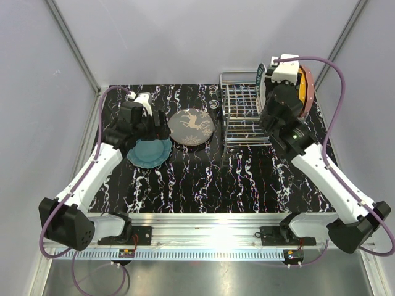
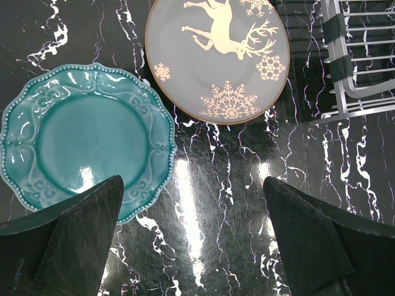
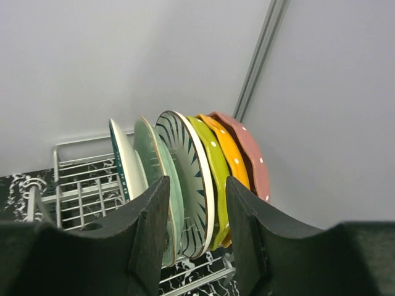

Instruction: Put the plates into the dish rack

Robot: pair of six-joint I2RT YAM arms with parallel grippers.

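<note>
Six round plates [image 3: 213,163] stand upright in the chrome wire dish rack [image 1: 237,114] beyond the half-open, empty right pincer [image 3: 197,185], while the wide-open, empty left pincer [image 2: 191,182] hovers over the black marbled tabletop [image 2: 216,203] by a teal scalloped plate [image 2: 80,142].

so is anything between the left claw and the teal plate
Nothing visible. The open left claw hangs over the rim of the teal scalloped ceramic plate, only black marbled tabletop between its fingers. The round grey reindeer plate lies off to one side.
</note>
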